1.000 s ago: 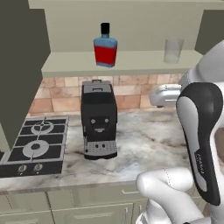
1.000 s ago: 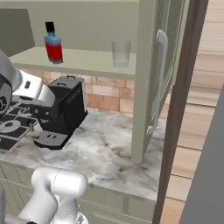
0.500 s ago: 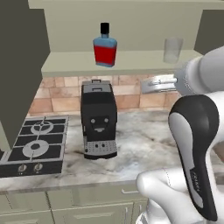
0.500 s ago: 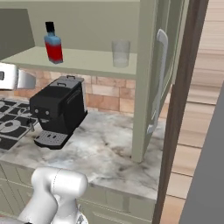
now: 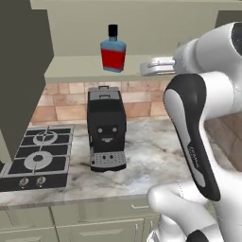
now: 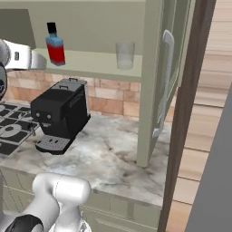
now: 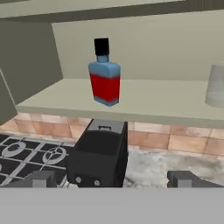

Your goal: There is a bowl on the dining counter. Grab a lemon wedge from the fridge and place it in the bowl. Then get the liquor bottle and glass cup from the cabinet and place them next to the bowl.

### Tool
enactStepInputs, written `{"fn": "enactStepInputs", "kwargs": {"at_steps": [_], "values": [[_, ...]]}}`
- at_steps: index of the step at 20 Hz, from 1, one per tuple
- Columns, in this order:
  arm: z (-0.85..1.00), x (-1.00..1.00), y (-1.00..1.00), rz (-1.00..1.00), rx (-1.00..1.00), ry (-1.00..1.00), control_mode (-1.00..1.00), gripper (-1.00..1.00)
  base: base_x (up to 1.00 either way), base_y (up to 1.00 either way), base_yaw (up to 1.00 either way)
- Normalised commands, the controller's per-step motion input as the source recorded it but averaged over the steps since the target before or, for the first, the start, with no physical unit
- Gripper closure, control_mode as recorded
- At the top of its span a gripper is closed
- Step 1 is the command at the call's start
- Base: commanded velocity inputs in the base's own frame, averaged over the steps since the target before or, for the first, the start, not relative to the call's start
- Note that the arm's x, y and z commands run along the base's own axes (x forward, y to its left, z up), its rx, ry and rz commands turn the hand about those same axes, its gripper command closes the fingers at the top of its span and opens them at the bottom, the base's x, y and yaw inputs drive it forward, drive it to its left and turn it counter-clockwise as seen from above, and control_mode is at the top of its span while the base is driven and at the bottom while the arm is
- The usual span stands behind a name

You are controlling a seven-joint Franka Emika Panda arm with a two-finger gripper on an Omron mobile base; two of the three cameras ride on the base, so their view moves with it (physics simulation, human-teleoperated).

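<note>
The liquor bottle [image 5: 113, 52] [image 6: 55, 45] [image 7: 105, 81], red with light blue shoulders and a black cap, stands upright on the pale olive shelf [image 7: 140, 103] of the open cabinet [image 5: 75, 71]. Further right along the same shelf is the glass cup [image 6: 124, 55] [image 7: 215, 86]; in the left base view my arm hides it. My gripper [image 5: 151, 67] [image 6: 40, 61] [image 7: 111, 181] hovers at shelf height in front of the bottle, a little to its right and apart from it. It is open with nothing between its fingertips [image 7: 41, 178].
A black coffee machine [image 5: 107, 127] [image 6: 61, 115] [image 7: 98, 157] stands on the marble worktop right below the shelf. A gas hob [image 5: 38, 153] lies to its left. Open cabinet doors hang at the left [image 5: 19, 71] and right [image 6: 165, 81].
The arm has lifted and swung left: the gripper rose from beside the coffee machine's top to shelf height and came closer to the bottle. Bottle and cup have not moved.
</note>
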Motion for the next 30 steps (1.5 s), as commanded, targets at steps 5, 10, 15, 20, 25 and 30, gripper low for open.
{"fn": "enactStepInputs", "kwargs": {"at_steps": [5,10,15,20,25,30], "values": [[0.34,0.44,0.01,0.05,0.0,-0.1,-1.0,-1.0,0.0,0.0,0.0],[0.08,0.69,0.0,0.15,0.01,-0.07,-1.0,-1.0,0.0,0.0,0.0],[0.0,0.59,0.0,0.17,0.0,-0.09,-1.0,-1.0,0.0,0.0,0.0],[0.0,0.42,0.0,0.09,0.0,-0.08,-1.0,-1.0,0.0,0.0,0.0],[0.0,0.46,0.0,0.01,0.0,0.0,-1.0,-1.0,0.0,0.0,0.0],[0.0,0.48,0.0,0.0,0.0,0.0,-1.0,-1.0,0.0,0.0,0.0]]}}
